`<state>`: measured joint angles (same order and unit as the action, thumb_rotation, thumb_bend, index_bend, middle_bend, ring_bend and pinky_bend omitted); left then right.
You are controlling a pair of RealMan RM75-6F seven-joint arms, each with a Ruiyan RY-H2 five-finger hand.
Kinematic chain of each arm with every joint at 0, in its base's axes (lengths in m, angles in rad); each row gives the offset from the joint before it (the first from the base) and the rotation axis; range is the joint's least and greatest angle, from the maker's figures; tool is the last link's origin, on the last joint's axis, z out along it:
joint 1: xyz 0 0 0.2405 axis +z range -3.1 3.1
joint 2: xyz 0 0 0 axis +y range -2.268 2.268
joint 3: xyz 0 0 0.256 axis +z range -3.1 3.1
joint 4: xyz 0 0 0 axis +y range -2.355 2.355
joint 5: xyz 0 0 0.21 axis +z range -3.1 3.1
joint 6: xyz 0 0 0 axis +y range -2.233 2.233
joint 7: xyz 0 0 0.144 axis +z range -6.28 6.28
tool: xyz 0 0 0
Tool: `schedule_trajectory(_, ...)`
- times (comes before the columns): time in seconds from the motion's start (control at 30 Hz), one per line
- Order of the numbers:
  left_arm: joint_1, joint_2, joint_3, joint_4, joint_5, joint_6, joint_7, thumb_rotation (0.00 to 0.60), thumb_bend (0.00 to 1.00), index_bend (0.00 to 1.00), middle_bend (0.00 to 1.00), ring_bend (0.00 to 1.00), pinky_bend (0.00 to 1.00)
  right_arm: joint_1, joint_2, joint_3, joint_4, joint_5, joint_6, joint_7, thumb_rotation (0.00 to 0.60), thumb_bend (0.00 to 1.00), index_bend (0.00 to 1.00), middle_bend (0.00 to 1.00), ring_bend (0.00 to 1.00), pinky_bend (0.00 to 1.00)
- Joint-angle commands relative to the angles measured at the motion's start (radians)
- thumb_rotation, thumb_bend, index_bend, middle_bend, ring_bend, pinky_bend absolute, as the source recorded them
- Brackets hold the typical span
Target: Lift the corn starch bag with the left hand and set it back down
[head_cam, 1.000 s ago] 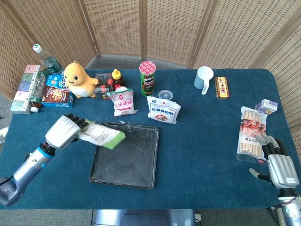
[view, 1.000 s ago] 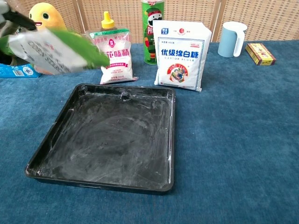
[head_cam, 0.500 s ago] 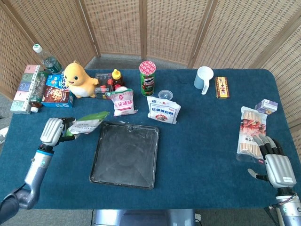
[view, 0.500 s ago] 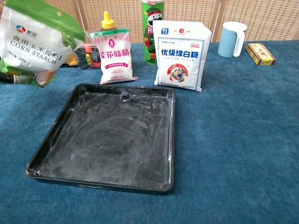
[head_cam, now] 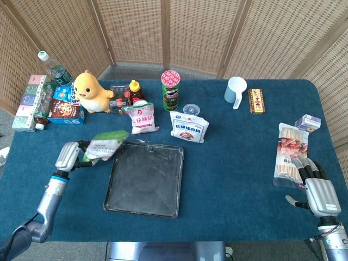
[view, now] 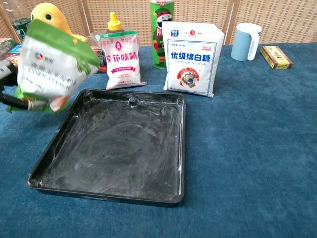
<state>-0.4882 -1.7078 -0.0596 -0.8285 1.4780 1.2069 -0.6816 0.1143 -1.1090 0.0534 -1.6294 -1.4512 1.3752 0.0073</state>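
The corn starch bag (head_cam: 104, 145), white with a green top, hangs upright just left of the black tray (head_cam: 144, 179). My left hand (head_cam: 69, 156) holds it from its left side. In the chest view the bag (view: 54, 67) is blurred and sits above the tray's (view: 74, 119) left edge; only dark fingertips (view: 12, 101) of the hand show at its lower left. My right hand (head_cam: 319, 191) hovers open near the table's right front edge, with nothing in it.
Along the back stand a yellow plush toy (head_cam: 91, 92), a white seasoning bag (head_cam: 143, 117), a sugar bag (head_cam: 188, 126), a chips can (head_cam: 170, 90), a blue cup (head_cam: 235, 90) and boxes at the far left. A packet of skewers lies by my right hand.
The left hand has moved down with the bag. The bag has moved back toward the tray's left edge and sits lower in the chest view. The right hand is still.
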Motion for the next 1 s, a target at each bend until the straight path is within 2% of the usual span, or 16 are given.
schedule_trajectory(0.03, -0.001, 0.026, 0.031, -0.008, 0.017, -0.036, 0.027, 0.6, 0.2, 0.24, 0.07, 0.06, 0.08, 0.0, 0.001, 0.0, -0.001, -0.001, 0.001, 0.0, 0.6, 0.0, 0.0, 0.0, 0.0, 0.04)
schedule_trajectory(0.1, 0.009, 0.026, 0.03, -0.007, 0.015, -0.024, 0.05, 0.6, 0.16, 0.15, 0.02, 0.01, 0.05, 0.0, 0.001, -0.001, -0.002, -0.003, 0.001, -0.001, 0.6, 0.0, 0.0, 0.0, 0.0, 0.04)
schedule_trajectory(0.2, 0.032, 0.028, 0.031, 0.0, 0.017, 0.012, 0.051, 0.595, 0.11, 0.08, 0.0, 0.0, 0.04, 0.0, 0.002, -0.003, -0.004, -0.004, 0.001, -0.002, 0.6, 0.0, 0.0, 0.0, 0.0, 0.04)
schedule_trajectory(0.3, 0.049, 0.028, 0.041, 0.023, 0.038, 0.059, 0.034, 0.533, 0.03, 0.02, 0.0, 0.0, 0.03, -0.001, 0.002, -0.004, -0.006, -0.004, 0.002, -0.003, 0.6, 0.0, 0.0, 0.0, 0.0, 0.04)
schedule_trajectory(0.43, 0.072, 0.047, 0.055, 0.028, 0.072, 0.128, 0.014, 0.463, 0.0, 0.0, 0.0, 0.0, 0.03, -0.001, 0.003, -0.005, -0.008, -0.007, 0.001, -0.004, 0.6, 0.0, 0.0, 0.0, 0.0, 0.04)
schedule_trajectory(0.6, 0.102, 0.089, 0.057, 0.0, 0.081, 0.189, 0.058, 0.459, 0.0, 0.0, 0.0, 0.0, 0.03, -0.003, 0.008, -0.009, -0.014, -0.013, 0.004, 0.0, 0.6, 0.0, 0.0, 0.0, 0.0, 0.04)
schedule_trajectory(0.7, 0.125, 0.127, 0.048, -0.026, 0.074, 0.225, 0.119, 0.458, 0.0, 0.0, 0.0, 0.0, 0.03, -0.004, 0.012, -0.009, -0.016, -0.016, 0.007, 0.005, 0.6, 0.0, 0.0, 0.0, 0.0, 0.04)
schedule_trajectory(0.87, 0.18, 0.243, 0.044, -0.148, 0.029, 0.235, 0.286, 0.468, 0.0, 0.0, 0.0, 0.0, 0.03, -0.006, 0.017, -0.01, -0.019, -0.021, 0.014, 0.01, 0.6, 0.0, 0.0, 0.0, 0.0, 0.04)
schedule_trajectory(0.93, 0.223, 0.323, 0.036, -0.265, -0.036, 0.223, 0.437, 0.496, 0.0, 0.0, 0.0, 0.0, 0.03, -0.011, 0.01, -0.002, -0.012, -0.013, 0.03, -0.019, 0.6, 0.0, 0.0, 0.0, 0.0, 0.03)
schedule_trajectory(1.0, 0.244, 0.367, 0.029, -0.349, -0.07, 0.224, 0.518, 0.548, 0.0, 0.0, 0.0, 0.0, 0.02, -0.017, -0.003, 0.01, -0.004, 0.004, 0.053, -0.069, 0.6, 0.0, 0.0, 0.0, 0.0, 0.03)
